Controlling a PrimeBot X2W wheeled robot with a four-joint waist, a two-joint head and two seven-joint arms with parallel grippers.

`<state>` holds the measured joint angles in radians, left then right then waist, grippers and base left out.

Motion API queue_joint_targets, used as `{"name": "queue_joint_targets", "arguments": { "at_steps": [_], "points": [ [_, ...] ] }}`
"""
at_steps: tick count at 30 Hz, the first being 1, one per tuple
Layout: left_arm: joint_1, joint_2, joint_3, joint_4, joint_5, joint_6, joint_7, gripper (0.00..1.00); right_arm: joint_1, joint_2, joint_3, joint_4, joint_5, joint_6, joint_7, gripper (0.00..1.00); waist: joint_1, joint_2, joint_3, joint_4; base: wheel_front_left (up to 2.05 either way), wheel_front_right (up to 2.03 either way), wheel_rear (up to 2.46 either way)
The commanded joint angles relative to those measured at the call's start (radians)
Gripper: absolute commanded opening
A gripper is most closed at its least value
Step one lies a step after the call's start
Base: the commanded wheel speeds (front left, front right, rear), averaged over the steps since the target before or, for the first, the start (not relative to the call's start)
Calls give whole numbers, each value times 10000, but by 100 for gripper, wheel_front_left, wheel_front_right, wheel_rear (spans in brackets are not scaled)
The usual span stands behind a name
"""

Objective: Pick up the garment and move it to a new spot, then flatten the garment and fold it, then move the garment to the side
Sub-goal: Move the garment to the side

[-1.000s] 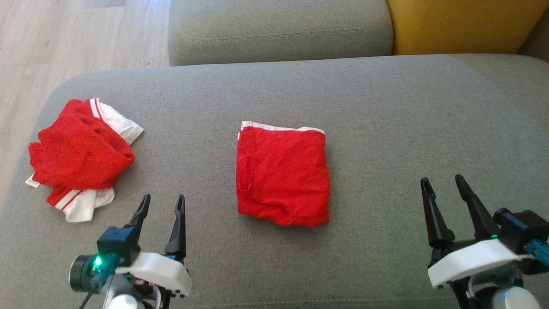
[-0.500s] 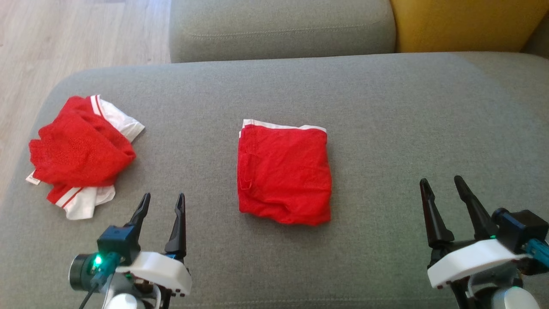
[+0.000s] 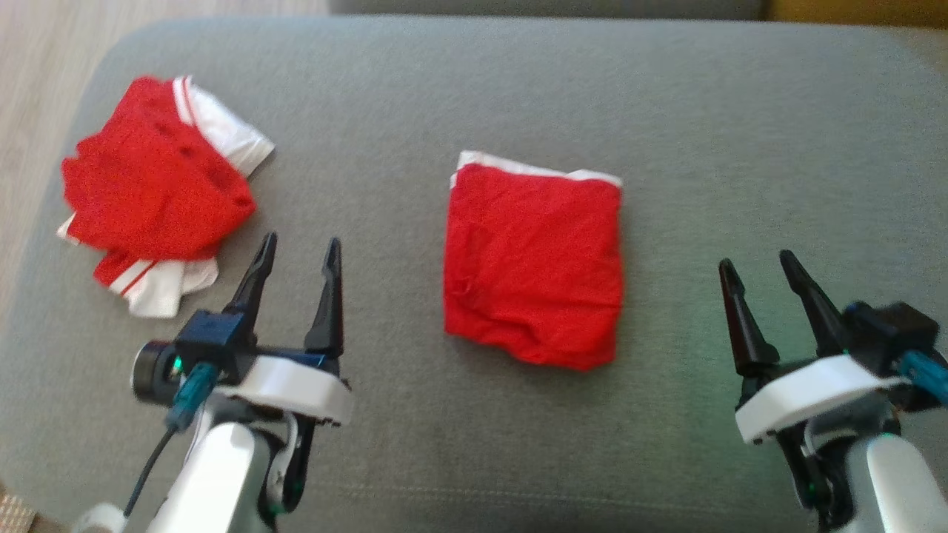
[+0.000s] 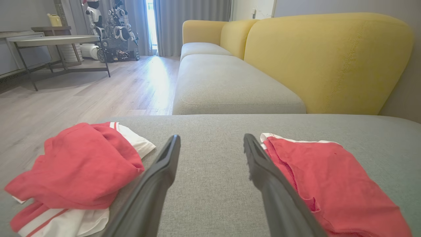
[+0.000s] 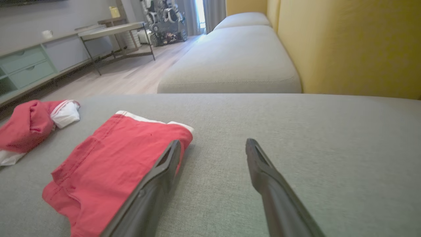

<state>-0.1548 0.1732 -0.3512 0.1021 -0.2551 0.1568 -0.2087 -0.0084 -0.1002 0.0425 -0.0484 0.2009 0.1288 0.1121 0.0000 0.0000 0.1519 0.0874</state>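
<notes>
A red garment with a white band lies folded into a flat square in the middle of the grey sofa seat. A second red-and-white garment sits crumpled near the seat's left edge. My left gripper stands open between the two, above the cushion, holding nothing. In the left wrist view its fingers point between the crumpled garment and the folded one. My right gripper is open and empty, to the right of the folded garment. The right wrist view shows its open fingers over bare cushion.
Wooden floor drops off just left of the crumpled garment. A yellow backrest and a further grey seat lie beyond. A table and another robot stand far across the room. Bare cushion spreads right of the folded garment.
The head camera has tilted down and closer, so the whole picture shifted and the back cushions mostly left the top. Both garments lie as before. Both grippers stay open.
</notes>
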Motion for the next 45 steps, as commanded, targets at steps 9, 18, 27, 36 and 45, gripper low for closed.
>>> {"name": "queue_joint_targets", "arguments": {
  "at_steps": [9, 18, 27, 36, 45],
  "points": [
    [-1341, -351, 64, 154, 183, -242, -420, 100, -1430, -636, 1239, 1498, 299, 19, 56, 100, 0, 0, 1484, 1259, 0, 0, 0],
    [-1568, -598, 88, 396, 259, -269, -522, 100, -1976, -608, 2160, 2649, 859, 19, 785, 46, 0, 0, 1870, 1344, 0, 0, 0],
    [-1689, -543, 329, 289, 413, -349, -528, 100, -2685, -820, 2460, 2763, 888, 19, 1090, 0, 0, 0, 2080, 611, 0, 0, 0],
    [-1925, -163, 474, 261, 608, -500, -529, 100, -3255, -1721, 2705, 2517, 932, 19, 1274, 0, 0, 0, 2252, -995, 0, 0, 0],
    [-2551, 177, 385, -50, 878, -574, -382, 100, -3894, -3689, 2218, 2252, 1542, 19, 1668, 0, 0, 0, 2962, -2266, 0, 0, 0]
  ]
}}
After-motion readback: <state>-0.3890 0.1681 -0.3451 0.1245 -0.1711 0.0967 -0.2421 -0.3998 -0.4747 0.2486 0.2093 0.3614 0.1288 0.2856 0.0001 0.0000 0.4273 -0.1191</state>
